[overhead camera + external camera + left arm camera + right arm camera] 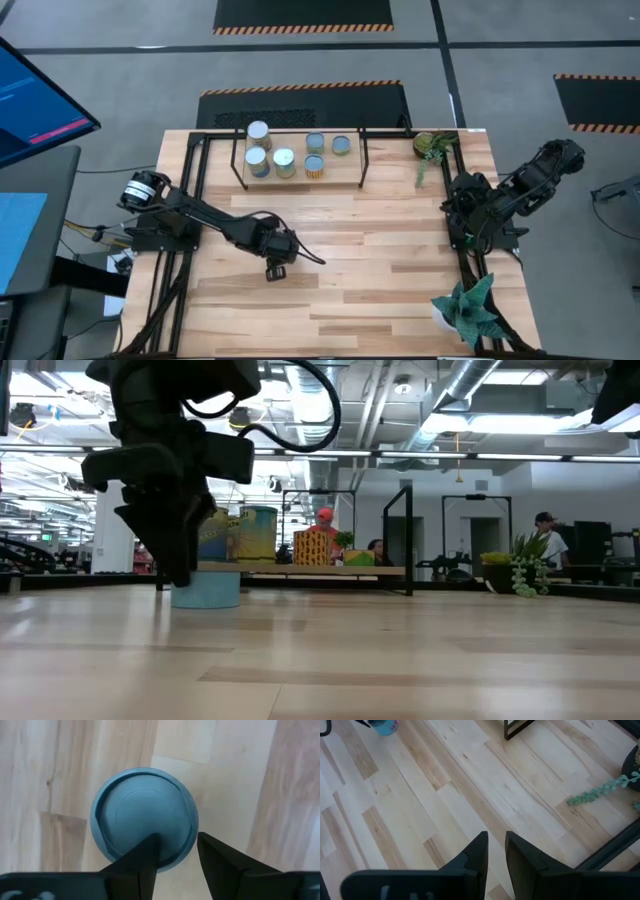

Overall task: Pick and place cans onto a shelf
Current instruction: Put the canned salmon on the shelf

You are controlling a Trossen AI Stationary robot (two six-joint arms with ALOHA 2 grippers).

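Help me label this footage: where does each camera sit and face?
High: overhead, straight down; both arms, shelf.
Low: tabletop height, level; left gripper over the blue can.
Left wrist: down onto that can, between its open fingers.
Right wrist: bare table; right gripper; the same can far off.

Pale blue can, light wood table

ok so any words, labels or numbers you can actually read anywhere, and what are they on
None can be read.
Blue can under the left tool: the wrist view shows a plain top, no print.
That can, right wrist view: dark marks on the side, too small to read.
Cans on the shelf, low view: yellow and blue label and orange label, print blurred.
Blue screen, high view: lines too small.
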